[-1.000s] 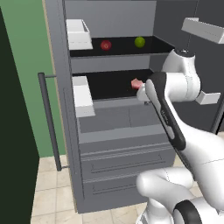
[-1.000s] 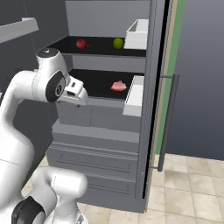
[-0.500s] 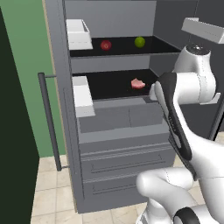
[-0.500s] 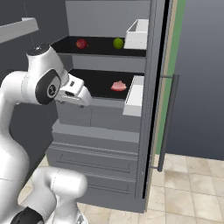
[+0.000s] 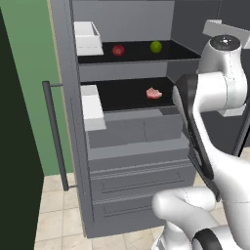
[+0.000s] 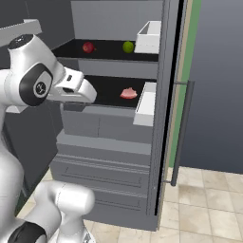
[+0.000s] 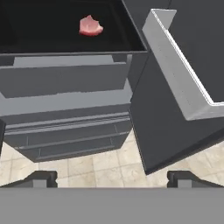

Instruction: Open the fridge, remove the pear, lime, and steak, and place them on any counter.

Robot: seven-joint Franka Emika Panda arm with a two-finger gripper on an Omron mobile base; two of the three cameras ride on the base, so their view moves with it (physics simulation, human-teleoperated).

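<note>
While the fridge (image 5: 132, 146) stands open, the pear (image 5: 118, 50) and lime (image 5: 156, 47) sit apart on its upper shelf, the steak (image 7: 90, 26) one shelf below; the end effector (image 7: 111, 179) is spread wide, empty.

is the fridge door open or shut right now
Open. The fridge door is swung wide, baring two dark shelves: the pear and lime sit on the upper, the steak on the lower.
</note>
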